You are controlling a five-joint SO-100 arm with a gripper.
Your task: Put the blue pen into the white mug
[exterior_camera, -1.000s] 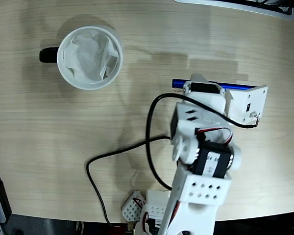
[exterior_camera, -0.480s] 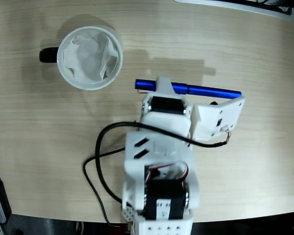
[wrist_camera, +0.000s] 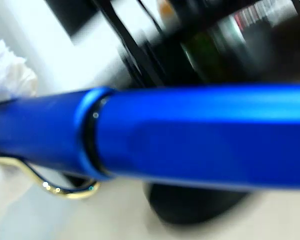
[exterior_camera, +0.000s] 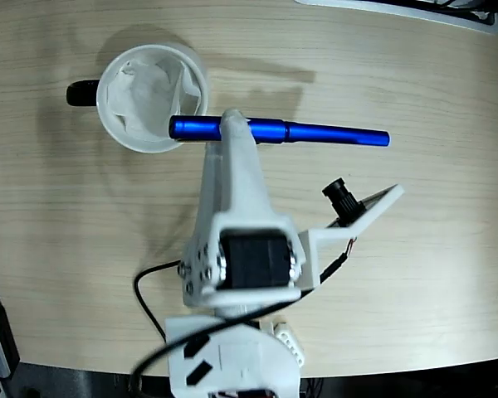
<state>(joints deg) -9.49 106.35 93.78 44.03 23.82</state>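
While its jaws (exterior_camera: 232, 126) pinch the blue pen (exterior_camera: 280, 132) near the cap end, a white robot arm (exterior_camera: 236, 240) holds it level above the counter (exterior_camera: 415, 274).
Nearest in the fixed view sits the arm's base at the bottom edge, with a black cable (exterior_camera: 149, 303) looping off to its left and a small black camera (exterior_camera: 342, 196) on a white bracket to its right. Beyond, the pen (wrist_camera: 190, 135) runs left to right, its left tip over the right rim of the white mug (exterior_camera: 152, 98). Crumpled white paper (exterior_camera: 153, 91) lines the mug, whose black handle (exterior_camera: 81, 93) points left. Close up, the wrist view blurs into blue barrel and metal clip (wrist_camera: 55, 187).
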